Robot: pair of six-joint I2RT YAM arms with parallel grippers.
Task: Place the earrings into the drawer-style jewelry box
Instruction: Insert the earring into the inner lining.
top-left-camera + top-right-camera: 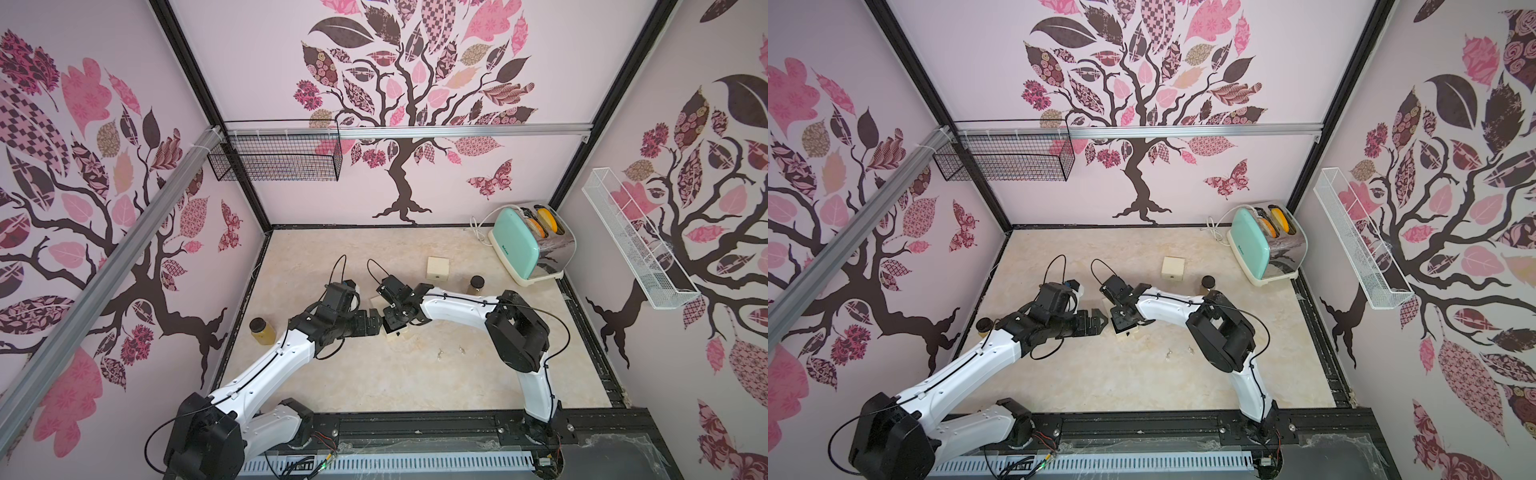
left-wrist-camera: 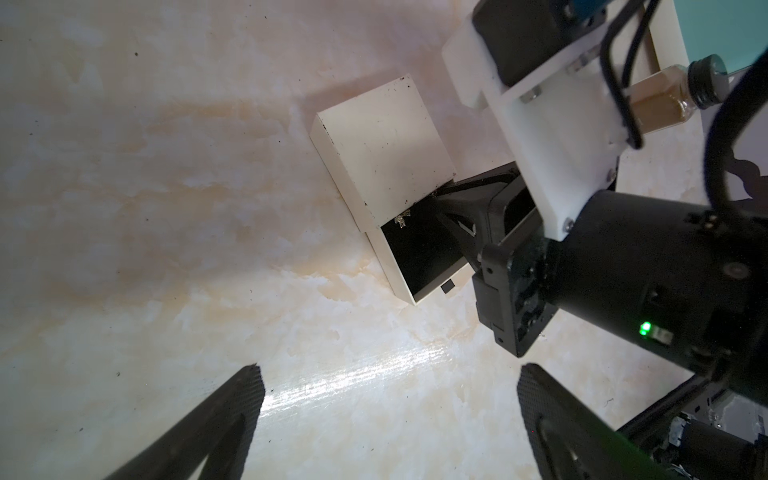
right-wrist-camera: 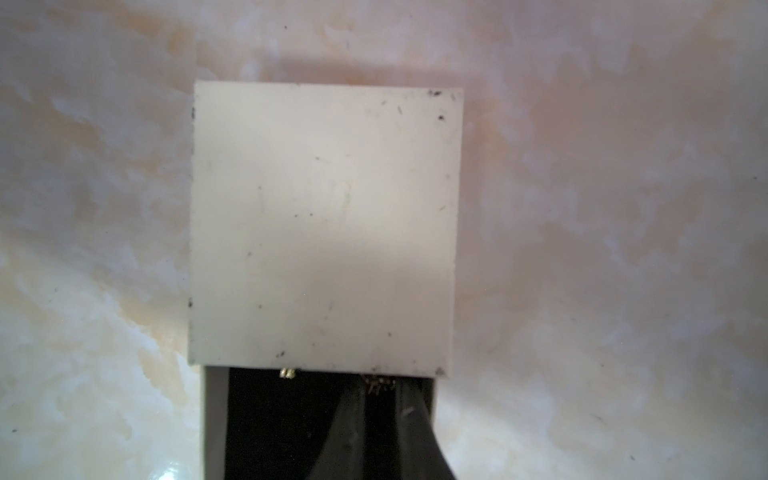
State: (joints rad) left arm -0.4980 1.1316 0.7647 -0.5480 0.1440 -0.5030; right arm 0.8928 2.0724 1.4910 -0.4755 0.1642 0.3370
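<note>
Where drawer (image 3: pixel 270 424) gapes black | box (image 3: pixel 324 224) square, scuffed cream | earrings (image 3: pixel 287 373) glinting

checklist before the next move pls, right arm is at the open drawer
1. Drawer of jewelry box open: ok.
2. Right gripper tips over the drawer, jaws shut: ok.
3. Earring at its tips let go: cannot tell.
4. Golden earring inside drawer: ok.
5. All earrings stored: not ok, two loose earrings lie on the table.
6. Left gripper jaws open, apart from the box: ok.
</note>
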